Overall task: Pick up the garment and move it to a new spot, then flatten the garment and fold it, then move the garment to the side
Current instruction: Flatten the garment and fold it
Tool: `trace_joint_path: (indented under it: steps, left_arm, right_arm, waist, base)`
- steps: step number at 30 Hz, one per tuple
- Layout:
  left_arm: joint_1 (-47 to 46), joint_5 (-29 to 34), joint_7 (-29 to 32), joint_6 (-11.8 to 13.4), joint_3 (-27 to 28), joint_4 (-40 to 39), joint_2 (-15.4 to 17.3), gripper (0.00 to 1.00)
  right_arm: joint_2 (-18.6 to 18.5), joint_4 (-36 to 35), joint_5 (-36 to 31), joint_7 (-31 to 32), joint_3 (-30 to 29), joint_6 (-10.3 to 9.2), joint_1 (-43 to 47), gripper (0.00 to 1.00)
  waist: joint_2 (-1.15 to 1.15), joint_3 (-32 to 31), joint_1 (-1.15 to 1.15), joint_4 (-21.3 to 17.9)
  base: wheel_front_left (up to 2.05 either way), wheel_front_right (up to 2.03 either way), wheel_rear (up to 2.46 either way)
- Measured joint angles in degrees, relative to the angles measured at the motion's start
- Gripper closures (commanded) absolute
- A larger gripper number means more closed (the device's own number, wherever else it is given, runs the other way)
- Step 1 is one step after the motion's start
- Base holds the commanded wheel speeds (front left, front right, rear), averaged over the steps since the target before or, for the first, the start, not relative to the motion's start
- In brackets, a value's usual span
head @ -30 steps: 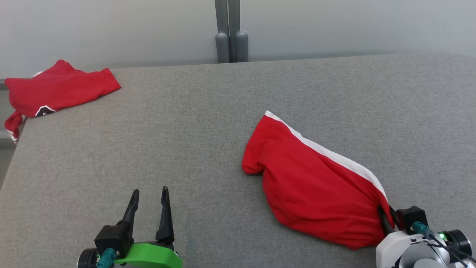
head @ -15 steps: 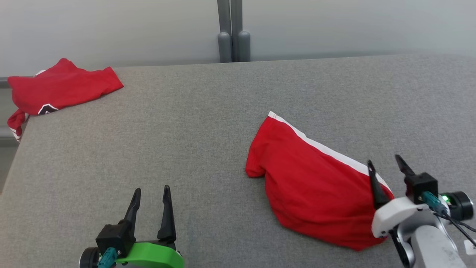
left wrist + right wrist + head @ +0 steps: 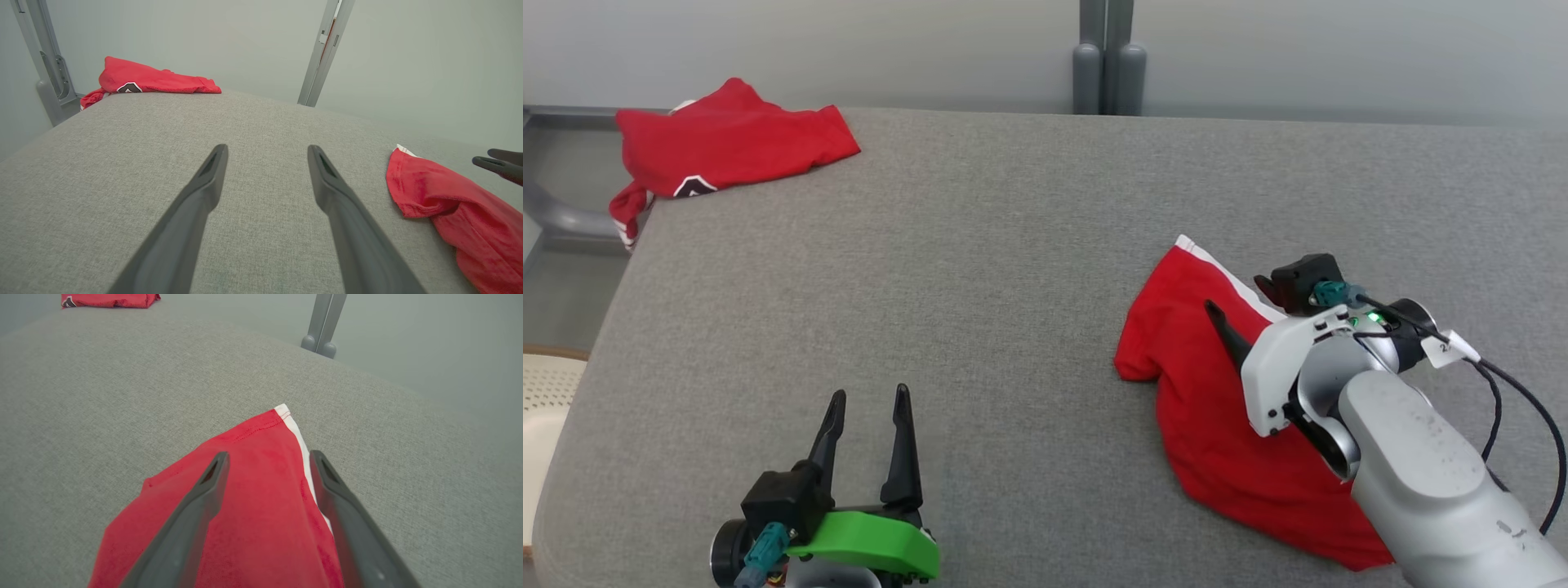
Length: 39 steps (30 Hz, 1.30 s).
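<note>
Hovering my right gripper (image 3: 1233,292), wide open and empty, over the garment (image 3: 1192,416); a shallow pinch might slip off.

The left tool (image 3: 869,392) sits at about seven o'clock in the head view, low near the bottom edge. Its two long dark fingers (image 3: 900,445) stand a little apart and point toward twelve, rising from a green wrist cover (image 3: 866,549). The right tool (image 3: 1236,294) is at about three o'clock, its fingers parted and aimed toward ten o'clock. It is carried by a white wrist housing (image 3: 1278,371) on a pale grey forearm (image 3: 1429,474) that reaches in from five o'clock. A black cable (image 3: 1523,408) loops off that wrist.
</note>
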Motion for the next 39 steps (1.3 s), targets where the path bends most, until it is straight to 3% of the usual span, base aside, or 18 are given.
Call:
trace_joint_path:
  steps: [12,13,14,16,17,29,39]
  left_arm:
    - [-0.88,-1.1,0.0,0.48,-1.07,0.05,0.0,0.0]
    - [-0.88,-1.1,0.0,0.48,-1.07,0.05,0.0,0.0]
    - [-0.88,-1.1,0.0,0.48,-1.05,0.05,0.0,0.0]
    - [-0.92,-1.11,0.0,0.49,-1.02,0.09,0.0,0.0]
    - [-0.93,-1.11,0.0,0.49,-0.99,0.11,0.0,0.0]
    - [-0.81,-0.56,0.0,0.49,-0.46,0.52,0.0,0.0]
    - [0.33,0.37,0.0,0.38,0.32,0.74,0.0,0.0]
  right_arm:
    - [-1.23,16.02,10.67,9.83,6.57,-0.03,-6.49,0.02]
    - [-1.22,16.45,11.35,10.06,7.08,-0.04,-6.69,0.36]
    - [-1.22,16.73,12.22,10.31,7.69,-0.04,-6.96,0.57]
    - [-1.3,16.9,13.38,9.64,8.98,-0.04,-7.34,0.94]
    - [-1.4,16.88,13.68,8.59,9.73,-0.04,-7.42,1.0]
    - [0.52,13.59,14.92,-3.42,20.01,-0.03,-9.42,1.0]
    - [1.44,5.01,18.49,-6.32,34.1,-0.02,-5.82,1.0]
  waist:
    - [0.0,1.97,0.0,5.5]
    - [0.0,2.07,0.0,5.69]
    - [0.0,2.21,0.0,5.87]
    - [0.0,2.35,0.0,6.06]
    - [0.0,2.35,0.0,6.07]
    - [0.0,0.64,0.0,4.92]
    - [0.0,-1.56,0.0,3.79]
  base:
    - [0.0,0.0,0.0]
    - [0.0,0.0,0.0]
    - [0.0,0.0,0.0]
    - [0.0,0.0,0.0]
    - [0.0,0.0,0.0]
    - [0.0,0.0,0.0]
    - [0.0,0.0,0.0]
